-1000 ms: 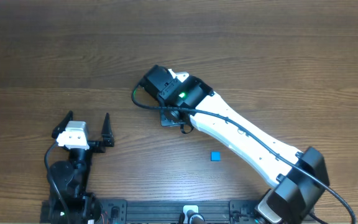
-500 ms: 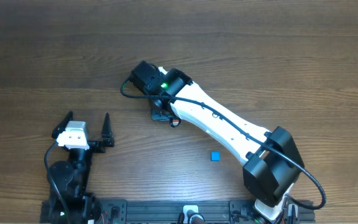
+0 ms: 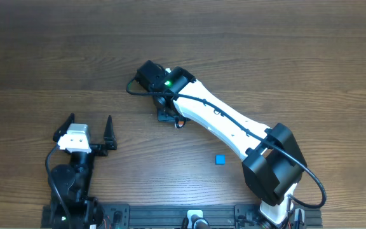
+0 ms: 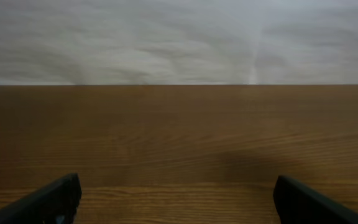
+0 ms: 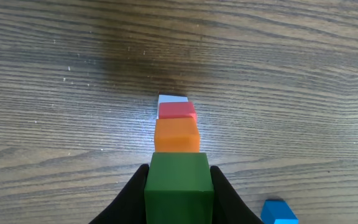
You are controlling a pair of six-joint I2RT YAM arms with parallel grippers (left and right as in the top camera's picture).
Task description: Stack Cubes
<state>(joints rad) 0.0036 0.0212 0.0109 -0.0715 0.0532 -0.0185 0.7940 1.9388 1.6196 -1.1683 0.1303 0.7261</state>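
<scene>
Nearest the arm bases, the left gripper (image 3: 89, 118) is sitting close to its own base over the wood-grain table (image 3: 284, 57), its fingers standing wide apart and holding nothing. Further out, a small blue cube (image 3: 220, 159) is lying alone on the table beside the right arm. Beyond it, the right gripper (image 5: 179, 186) is clamping a matte, square-edged green cube (image 5: 179, 177) directly above a stack of orange cube (image 5: 176, 135), red cube (image 5: 176, 110) and white cube (image 5: 171, 98). Whether green is touching orange cannot be determined.
</scene>
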